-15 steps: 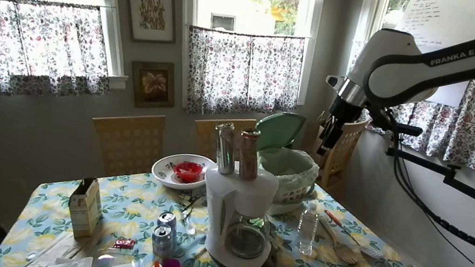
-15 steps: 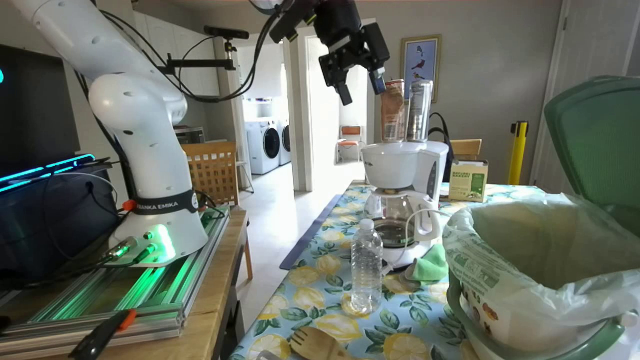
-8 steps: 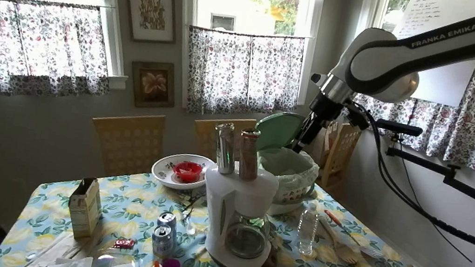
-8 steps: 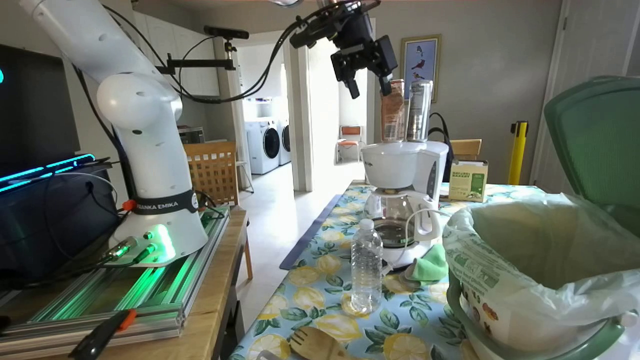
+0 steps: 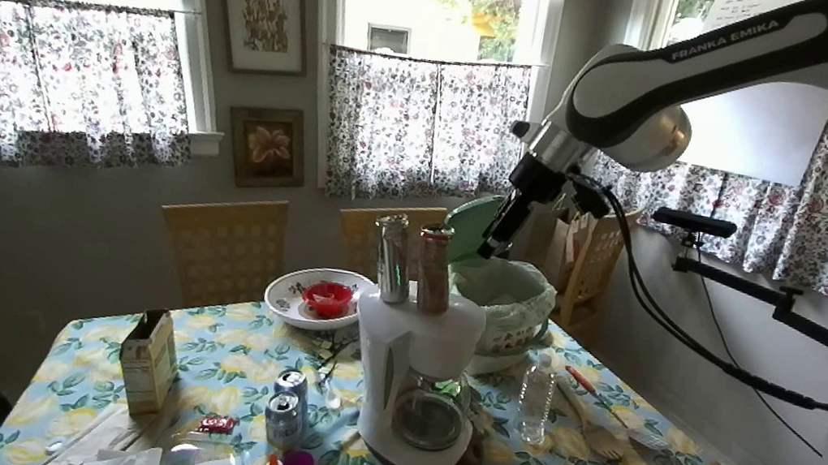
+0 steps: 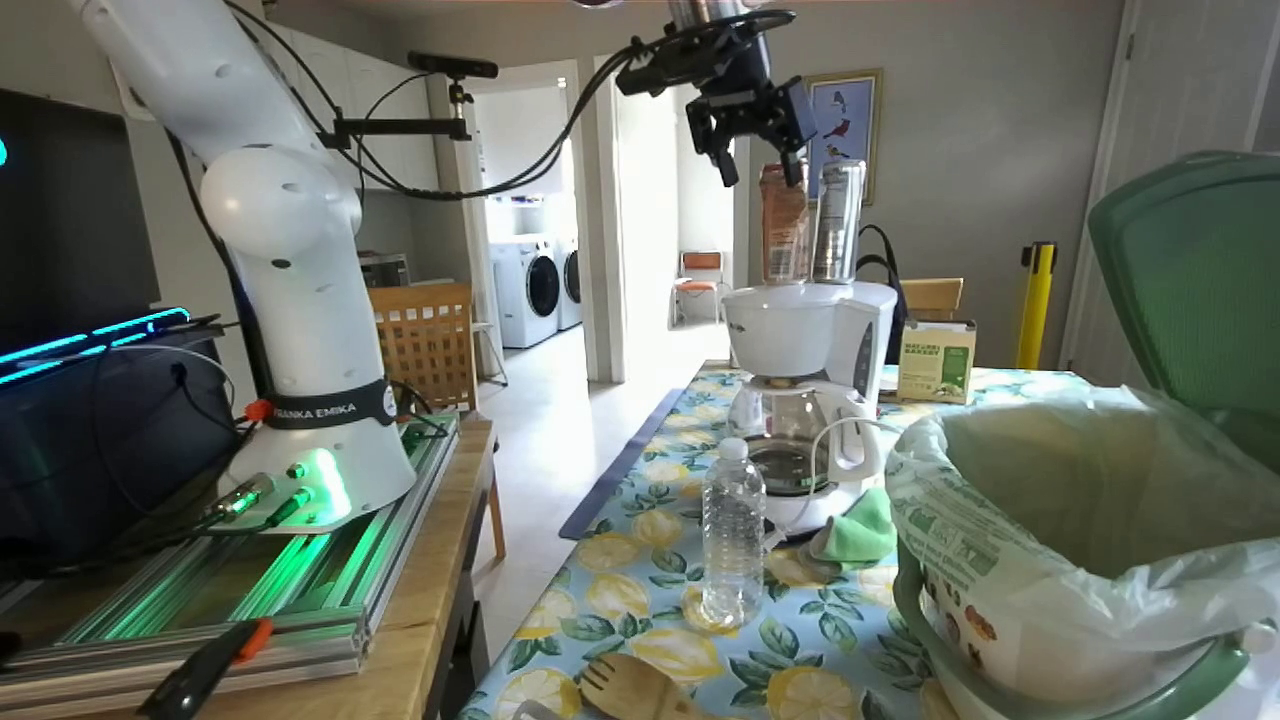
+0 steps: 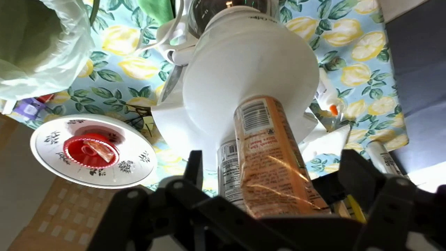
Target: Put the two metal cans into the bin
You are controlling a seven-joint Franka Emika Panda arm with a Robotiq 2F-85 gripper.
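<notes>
Two tall slim metal cans stand upright side by side on the white coffee maker's top: a silver can (image 5: 392, 262) and an orange can (image 5: 434, 272). My gripper (image 5: 489, 250) is tilted, at about the height of the can tops, just to the right of the orange can there. In an exterior view the gripper (image 6: 762, 178) has one finger overlapping that can's top. The wrist view has the orange can (image 7: 264, 157) between the spread fingers, untouched as far as I see, with the silver can (image 7: 228, 167) partly behind it. The bin (image 5: 517, 338) has its green lid (image 5: 467, 232) raised and a bag inside.
The coffee maker (image 6: 790, 335) bears both cans, with its glass carafe below. A clear plastic bottle (image 6: 733, 530) stands nearby. Two short soda cans (image 5: 283, 418), a carton (image 5: 146, 365) and a white bowl (image 7: 45, 157) with a red dish are also on the table.
My gripper has travelled towards the cans on the coffee maker and now points at the orange one. Its jaws have stayed spread. The cans and the bin have not moved.
</notes>
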